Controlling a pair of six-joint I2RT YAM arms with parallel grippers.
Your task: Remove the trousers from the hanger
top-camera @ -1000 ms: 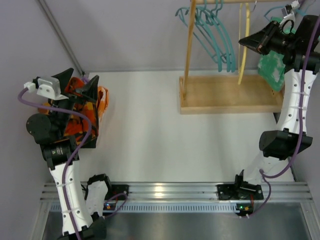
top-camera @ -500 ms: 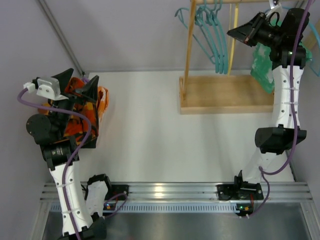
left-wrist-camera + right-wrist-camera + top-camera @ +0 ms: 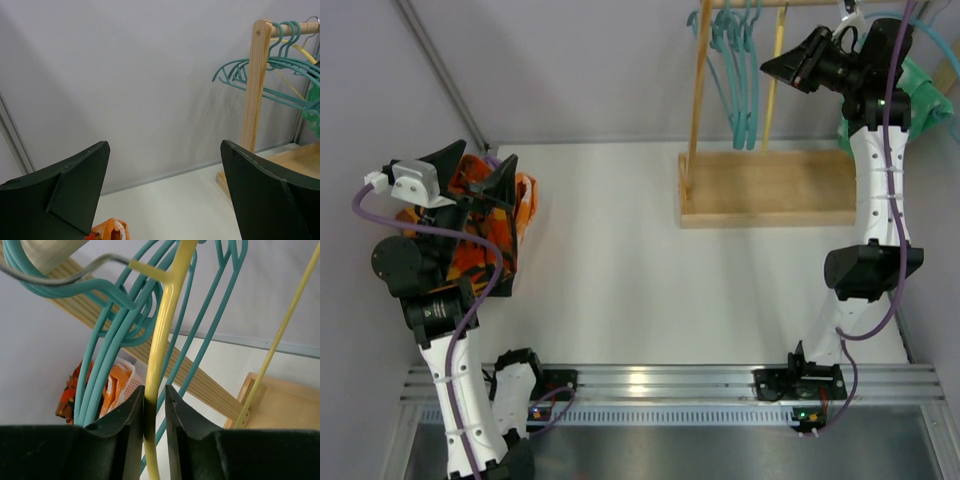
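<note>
Moved sideways since the earlier frame, the right arm reaches the light wooden clothes rack's (image 3: 770, 185) rail, mottled green cloth trousers (image 3: 922, 88) hanging just behind it. Orange patterned cloth trousers (image 3: 480, 240) lie heaped far left under the wide-spread left gripper (image 3: 483, 160). The right gripper (image 3: 155, 390) is opening around a thin yellow plastic hanger (image 3: 162, 330).

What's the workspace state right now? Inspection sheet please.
Surface: white table, wooden rack standing at far right.
Job's things: green trousers at rack's right end, behind right arm; orange patterned trousers heaped under left arm; purple pair not made out.
Clutter: teal hangers bare on the rack.
Grippers: left gripper open, empty; right gripper opening around yellow hanger.
Cables: purple cables run along both arms.
Surroundings: grey walls; nothing else seen.
</note>
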